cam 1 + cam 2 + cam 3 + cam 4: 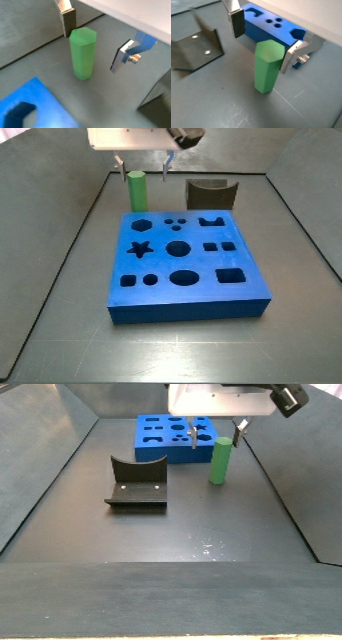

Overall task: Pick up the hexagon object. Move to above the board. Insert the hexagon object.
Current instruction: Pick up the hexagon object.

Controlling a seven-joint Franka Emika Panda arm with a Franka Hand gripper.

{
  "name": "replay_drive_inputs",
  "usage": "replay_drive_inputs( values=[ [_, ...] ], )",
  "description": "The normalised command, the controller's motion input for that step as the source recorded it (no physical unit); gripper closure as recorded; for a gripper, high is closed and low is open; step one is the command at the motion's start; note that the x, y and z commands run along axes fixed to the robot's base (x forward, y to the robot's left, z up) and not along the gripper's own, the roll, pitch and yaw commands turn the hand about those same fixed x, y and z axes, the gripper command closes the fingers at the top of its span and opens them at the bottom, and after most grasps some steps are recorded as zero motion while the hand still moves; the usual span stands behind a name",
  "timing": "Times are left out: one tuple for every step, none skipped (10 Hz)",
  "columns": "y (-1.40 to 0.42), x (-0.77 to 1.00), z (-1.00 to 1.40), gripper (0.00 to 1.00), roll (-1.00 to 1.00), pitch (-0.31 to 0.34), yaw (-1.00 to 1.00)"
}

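The hexagon object (83,52) is a tall bright green peg standing upright on the dark floor, just off the board's far edge (136,190). The board (187,258) is a thick blue slab with dark shaped cut-outs, and its edge shows in both wrist views (271,27). My gripper (144,170) hangs right above the peg, open. In both wrist views the peg's top (268,50) lies between the two silver fingers (236,23), with a clear gap on only one side. Nothing is held.
The fixture (136,484), a dark L-shaped bracket on a base plate, stands on the floor near the board (171,439) and also shows in a wrist view (194,50). Grey walls enclose the floor on all four sides.
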Motion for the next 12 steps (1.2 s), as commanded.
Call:
replay_drive_inputs(
  values=[
    [0.00, -0.03, 0.00, 0.00, 0.00, 0.000, 0.00],
    [0.00, -0.44, -0.23, 0.00, 0.03, 0.000, -0.12],
    [0.00, -0.21, -0.10, 0.00, 0.00, -0.011, -0.06],
    [0.00, 0.00, 0.00, 1.00, 0.00, 0.000, 0.00],
    [0.00, 0.00, 0.00, 1.00, 0.00, 0.000, 0.00],
    [0.00, 0.00, 0.00, 1.00, 0.00, 0.000, 0.00],
    [0.00, 0.00, 0.00, 1.00, 0.00, 0.000, 0.00],
    [0.00, 0.00, 0.00, 1.00, 0.00, 0.000, 0.00],
    [0.00, 0.00, 0.00, 1.00, 0.00, 0.000, 0.00],
    [0.00, 0.00, 0.00, 1.00, 0.00, 0.000, 0.00],
    [0.00, 0.00, 0.00, 1.00, 0.00, 0.000, 0.00],
    [0.00, 0.00, 0.00, 1.00, 0.00, 0.000, 0.00]
  ],
)
